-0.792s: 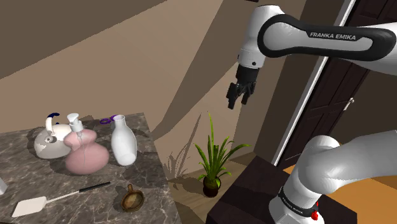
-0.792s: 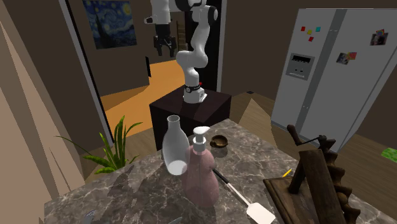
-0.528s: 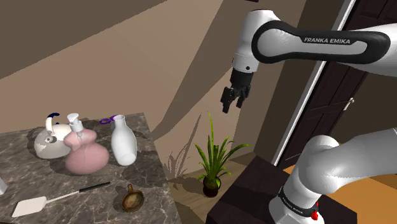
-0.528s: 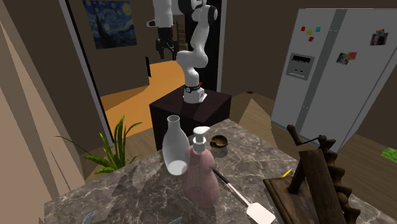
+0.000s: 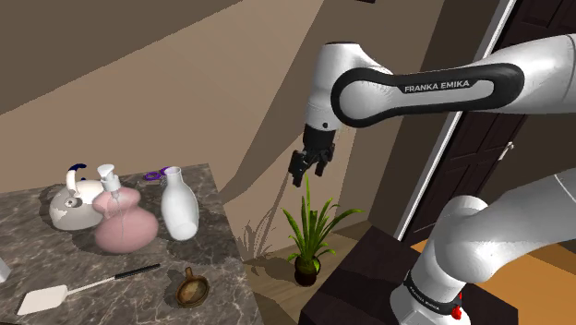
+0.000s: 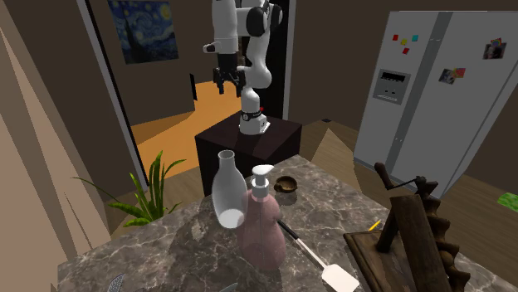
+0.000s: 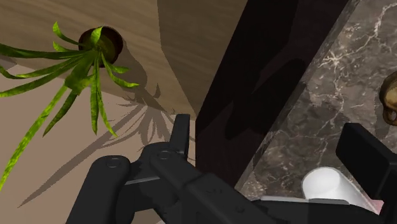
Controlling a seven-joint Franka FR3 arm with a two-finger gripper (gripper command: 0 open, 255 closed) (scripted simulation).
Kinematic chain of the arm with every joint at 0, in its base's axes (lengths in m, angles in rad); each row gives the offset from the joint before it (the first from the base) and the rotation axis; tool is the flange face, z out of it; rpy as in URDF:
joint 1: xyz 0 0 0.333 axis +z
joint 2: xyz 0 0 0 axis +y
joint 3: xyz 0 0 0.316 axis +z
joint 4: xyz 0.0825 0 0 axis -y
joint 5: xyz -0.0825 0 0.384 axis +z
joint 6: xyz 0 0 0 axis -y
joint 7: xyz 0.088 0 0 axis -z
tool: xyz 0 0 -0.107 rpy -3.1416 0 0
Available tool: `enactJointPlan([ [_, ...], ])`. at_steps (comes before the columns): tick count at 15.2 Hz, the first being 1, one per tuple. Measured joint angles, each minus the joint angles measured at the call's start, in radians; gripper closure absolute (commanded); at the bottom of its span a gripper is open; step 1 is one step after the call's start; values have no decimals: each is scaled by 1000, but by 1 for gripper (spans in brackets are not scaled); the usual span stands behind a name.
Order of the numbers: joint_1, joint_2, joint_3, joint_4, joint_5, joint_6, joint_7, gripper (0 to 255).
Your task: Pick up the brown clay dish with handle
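I'm hanging the gripper point(image 5: 303, 171) open and empty, high above the plant point(image 5: 312, 231), just off the counter point(image 5: 46, 254). The dish point(image 5: 192, 292) is sitting near the counter corner nearest the stand, well below the gripper and towards the shoulder view's left. Its handle is pointing towards the vase point(image 5: 179, 205). The counter is showing dark, marbled stone, and a fridge point(image 6: 432, 91) is standing beyond it.

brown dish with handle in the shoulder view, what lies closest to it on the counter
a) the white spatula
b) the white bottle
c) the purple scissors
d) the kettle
a: the spatula has its dark handle tip ending just beside the brown dish, while the other things stand farther back on the counter.
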Motion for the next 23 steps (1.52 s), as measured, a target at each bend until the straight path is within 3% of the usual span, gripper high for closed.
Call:
enactJointPlan([
  [6, 23, 170, 123, 32, 3, 161, 109, 0],
  [11, 27, 324, 215, 80, -43, 279, 210, 0],
  [17, 29, 561, 301, 196, -191, 390, 369, 0],
  [23, 101, 805, 323, 359, -395, 428, 560, 0],
])
